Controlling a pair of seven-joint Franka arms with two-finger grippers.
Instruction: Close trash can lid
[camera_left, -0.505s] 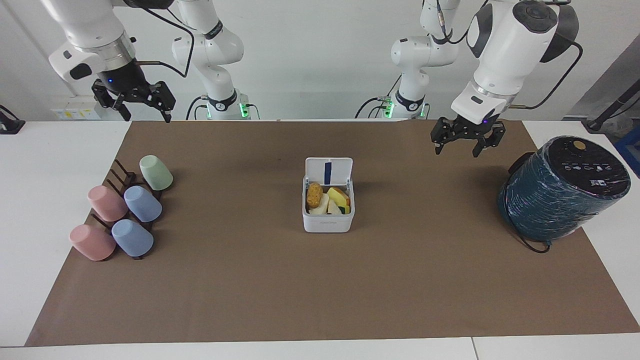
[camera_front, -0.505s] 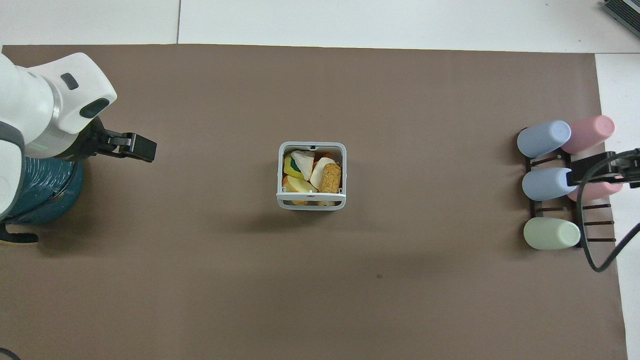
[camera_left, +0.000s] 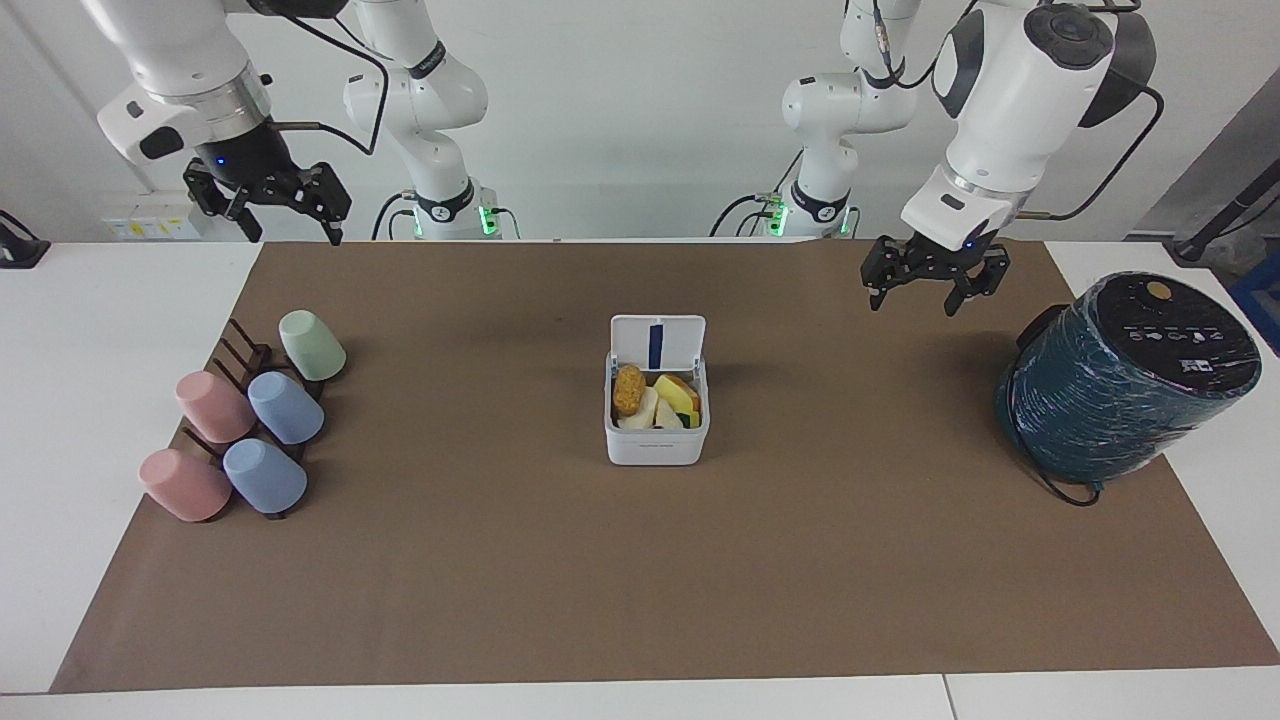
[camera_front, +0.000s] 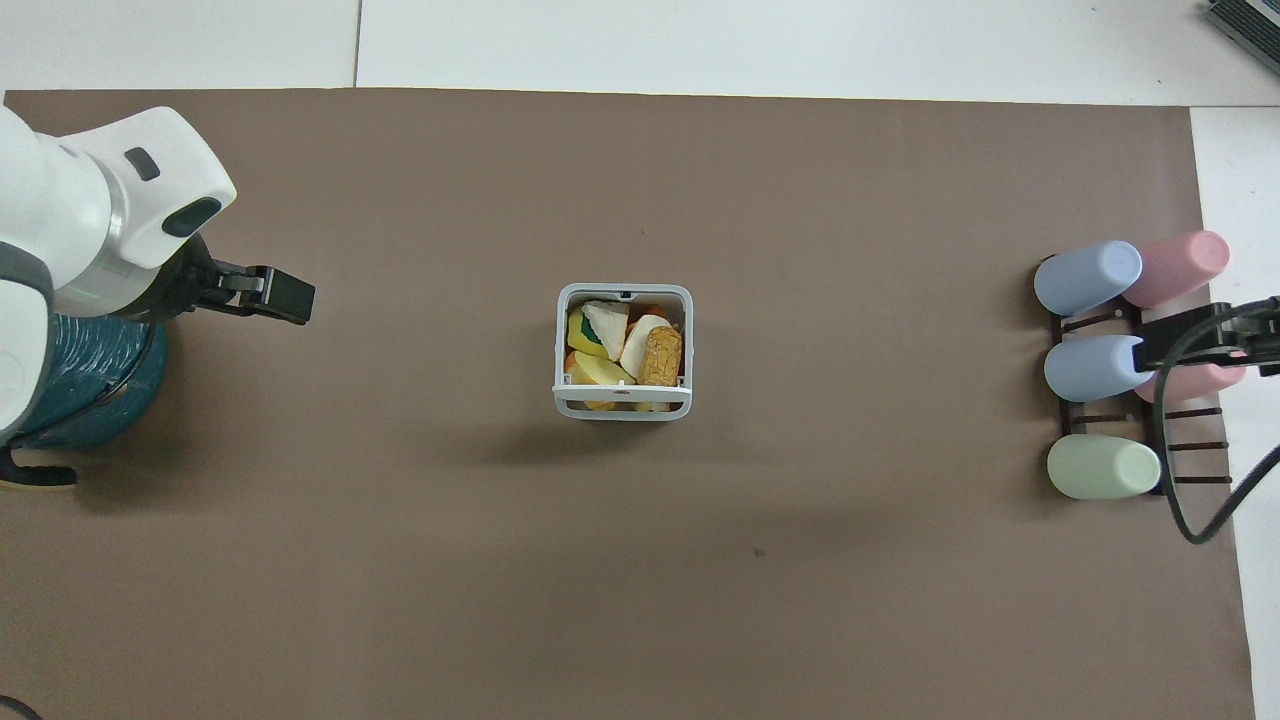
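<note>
The trash can (camera_left: 655, 442) is a small white square box in the middle of the brown mat, filled with food pieces. Its lid (camera_left: 657, 342) stands upright and open on the edge nearer the robots, with the blue strip of its inner face showing. In the overhead view the trash can (camera_front: 623, 292) shows open from above and the lid (camera_front: 622, 399) is seen edge-on. My left gripper (camera_left: 925, 296) is open and empty in the air over the mat, between the trash can and the teal cylinder; it also shows in the overhead view (camera_front: 288, 295). My right gripper (camera_left: 295, 230) is open and empty, high over the cup rack (camera_front: 1195, 342).
A large dark teal cylinder (camera_front: 85, 385) with a black top (camera_left: 1125, 380) stands upright at the left arm's end. A dark rack with several pastel cups (camera_left: 245, 420) stands at the right arm's end (camera_front: 1100, 365). A brown mat (camera_left: 640, 580) covers the table.
Both grippers have shifted only by a few pixels. The trash can and its lid have not moved.
</note>
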